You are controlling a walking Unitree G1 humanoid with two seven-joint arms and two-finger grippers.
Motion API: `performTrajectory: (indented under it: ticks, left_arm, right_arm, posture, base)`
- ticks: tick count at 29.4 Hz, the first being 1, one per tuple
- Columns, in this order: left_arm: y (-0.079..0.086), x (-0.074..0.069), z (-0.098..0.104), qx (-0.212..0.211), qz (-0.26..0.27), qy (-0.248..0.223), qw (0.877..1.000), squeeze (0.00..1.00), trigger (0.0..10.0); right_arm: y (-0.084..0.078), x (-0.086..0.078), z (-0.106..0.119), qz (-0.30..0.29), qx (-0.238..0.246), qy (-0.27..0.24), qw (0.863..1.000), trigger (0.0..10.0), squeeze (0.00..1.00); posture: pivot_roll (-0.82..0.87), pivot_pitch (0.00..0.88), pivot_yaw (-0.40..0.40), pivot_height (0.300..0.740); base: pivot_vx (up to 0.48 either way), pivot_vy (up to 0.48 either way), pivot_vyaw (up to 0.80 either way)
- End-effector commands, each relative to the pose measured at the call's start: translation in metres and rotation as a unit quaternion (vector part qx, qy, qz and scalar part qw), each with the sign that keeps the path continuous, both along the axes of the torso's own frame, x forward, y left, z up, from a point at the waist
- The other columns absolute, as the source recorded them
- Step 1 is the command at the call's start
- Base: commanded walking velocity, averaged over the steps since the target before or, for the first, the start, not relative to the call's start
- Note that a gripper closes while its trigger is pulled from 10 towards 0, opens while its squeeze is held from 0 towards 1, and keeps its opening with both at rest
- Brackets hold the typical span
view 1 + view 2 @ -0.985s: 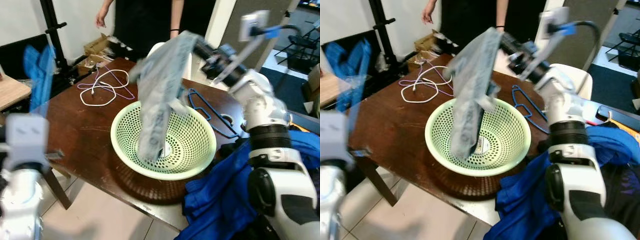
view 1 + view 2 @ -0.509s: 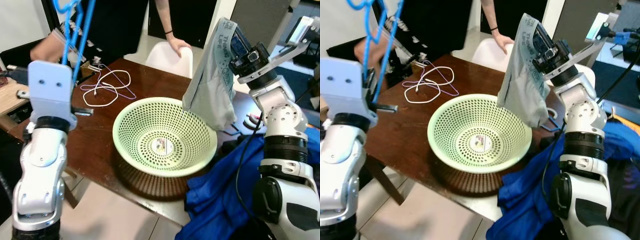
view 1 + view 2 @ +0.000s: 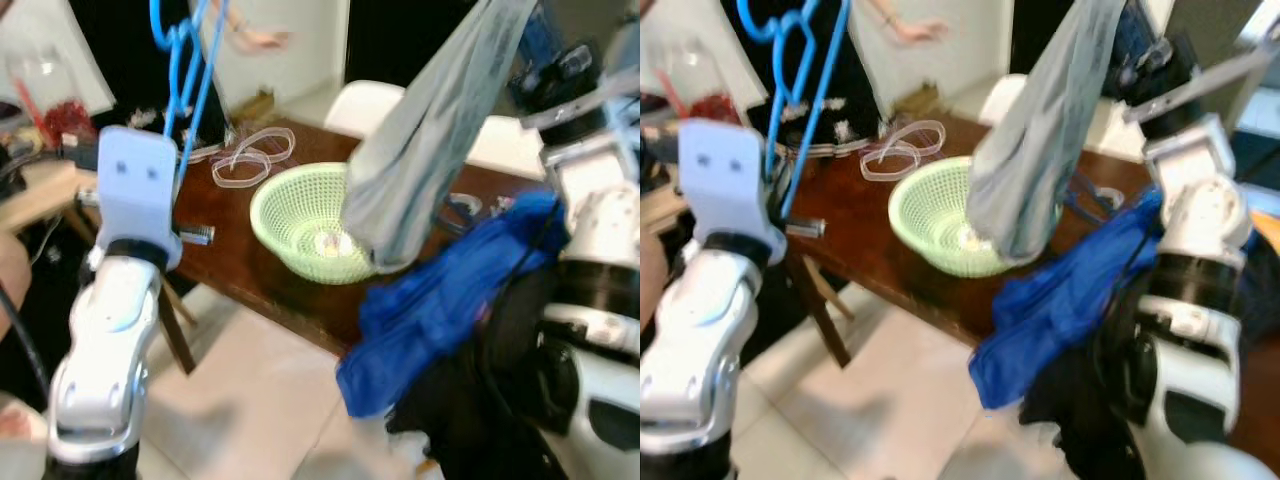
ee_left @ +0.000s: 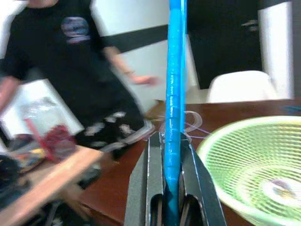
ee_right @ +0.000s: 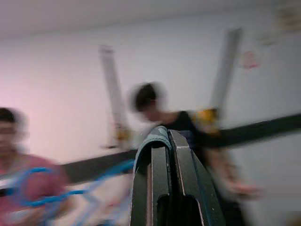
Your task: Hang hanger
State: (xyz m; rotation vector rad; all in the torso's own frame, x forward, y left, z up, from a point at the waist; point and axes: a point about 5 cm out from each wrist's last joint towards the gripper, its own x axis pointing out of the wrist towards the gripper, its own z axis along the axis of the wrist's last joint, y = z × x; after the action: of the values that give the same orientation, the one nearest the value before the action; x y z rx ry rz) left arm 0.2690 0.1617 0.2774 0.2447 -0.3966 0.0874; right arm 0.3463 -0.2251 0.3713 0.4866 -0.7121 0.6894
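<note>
A blue hanger [image 3: 187, 62] stands upright at the upper left, and my left gripper [image 4: 171, 141] is shut on its bar. My right gripper [image 5: 162, 136] is raised high at the upper right, shut on the top edge of a grey garment [image 3: 420, 165]. The garment hangs down in a long fold over the right rim of the green basket [image 3: 300, 215]. Hanger and garment are well apart, with the basket between them. A second blue hanger [image 3: 1090, 195] lies on the table behind the garment.
The basket stands on a brown table [image 3: 230, 250] with a loop of white cable [image 3: 255, 155] behind it. A blue cloth [image 3: 440, 300] drapes over the table's near right corner. A white chair [image 3: 370, 100] and a person [image 4: 70, 56] are beyond the table.
The garment came up out of the basket and now hangs higher. My left arm rose with the blue hanger. The whole view has pulled back and shifted, so the camera moved.
</note>
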Motion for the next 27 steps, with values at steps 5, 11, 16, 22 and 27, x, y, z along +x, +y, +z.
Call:
performTrajectory:
  ticks: [5,11,16,22,27]
  left_arm:
    - [-0.007,0.005,-0.01,-0.002,-0.014,0.023,1.0,0.0,10.0]
    - [-0.017,0.013,-0.019,0.008,-0.047,0.037,0.998,0.0,10.0]
    - [-0.015,0.017,-0.025,0.018,-0.051,0.043,0.998,0.0,10.0]
    - [-0.005,0.022,-0.042,0.037,-0.042,0.069,0.996,0.0,10.0]
    - [0.006,0.024,-0.063,0.054,-0.032,0.104,0.993,0.0,10.0]
  right_arm:
    - [0.009,0.019,-0.037,-0.042,-0.049,0.102,0.993,0.0,0.0]
    - [-0.03,0.039,-0.117,-0.249,-0.121,0.298,0.913,0.0,0.0]
    - [-0.051,0.032,-0.153,-0.322,-0.136,0.35,0.869,0.0,0.0]
    - [-0.066,0.023,-0.175,-0.381,-0.164,0.377,0.828,0.0,0.0]
    - [-0.074,0.017,-0.192,-0.409,-0.167,0.398,0.804,0.0,0.0]
  posture:
    - [0.12,0.0,-0.03,0.74]
    - [0.09,0.0,-0.023,0.74]
    - [0.07,0.0,-0.015,0.74]
    - [0.06,0.0,-0.01,0.74]
    - [0.06,0.0,-0.011,0.74]
  base:
    - [-0.48,0.0,-0.47]
    - [-0.379,0.0,-0.78]
    - [0.0,0.0,-0.78]
    - [0.0,0.0,-0.78]
    - [0.0,0.0,-0.79]
